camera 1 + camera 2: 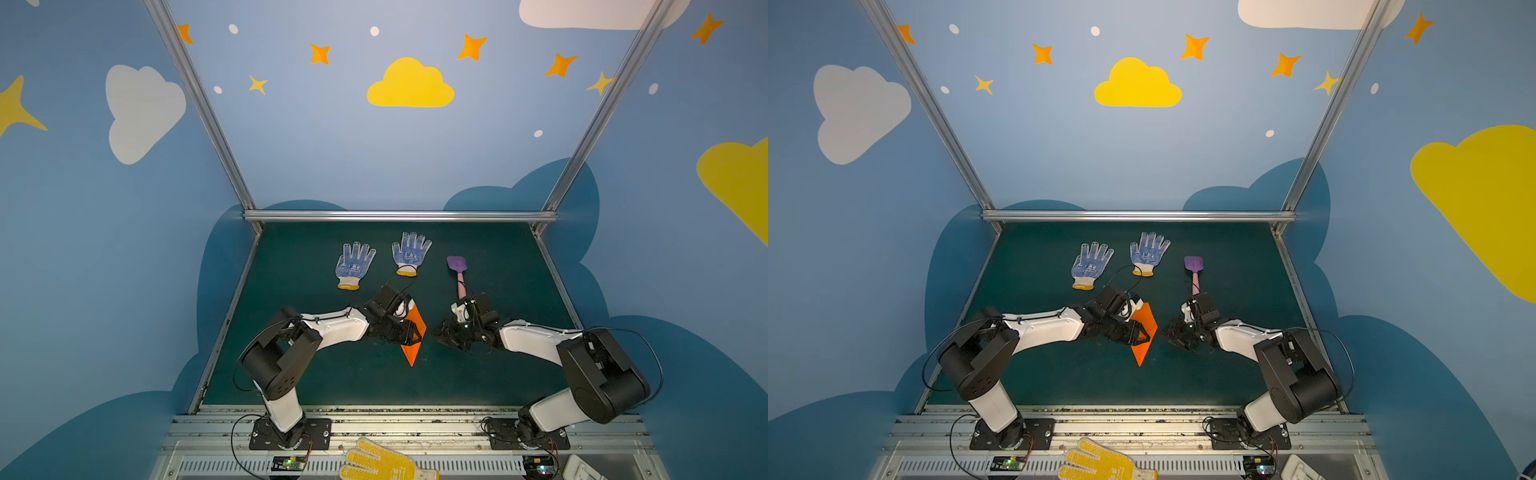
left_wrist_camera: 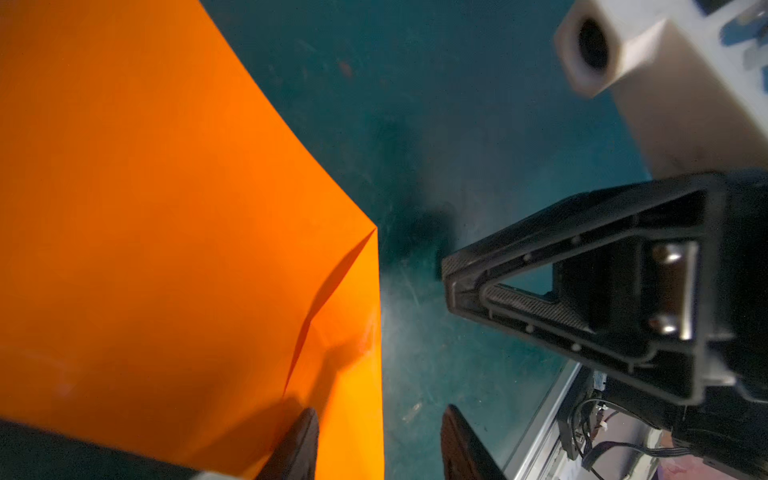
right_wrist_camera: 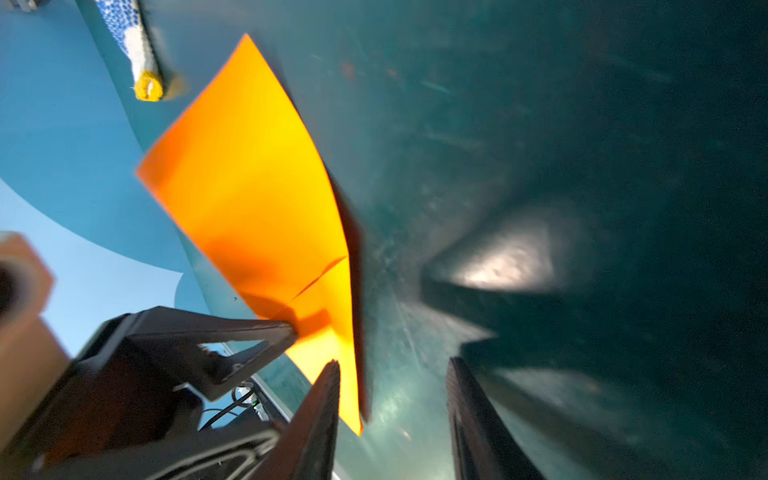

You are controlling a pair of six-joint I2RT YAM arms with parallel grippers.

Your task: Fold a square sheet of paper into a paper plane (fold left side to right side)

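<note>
Where the left gripper (image 2: 376, 419) reaches in just left of centre frame, its jaws stand spread. One finger (image 2: 299, 440) is at the raised flap and nothing is pinched. The paper (image 1: 411, 353) lies centre frame in both top views, its point toward the bottom edge and one flap curling off the mat (image 1: 332, 374). Just right of it, the right gripper (image 3: 392, 374) has its jaws spread and empty.

Judgement: the sheet is thin, light and limp, so it will bow and skid. Pinch the free edge near the crease, never the tip, and pin the base.
</note>
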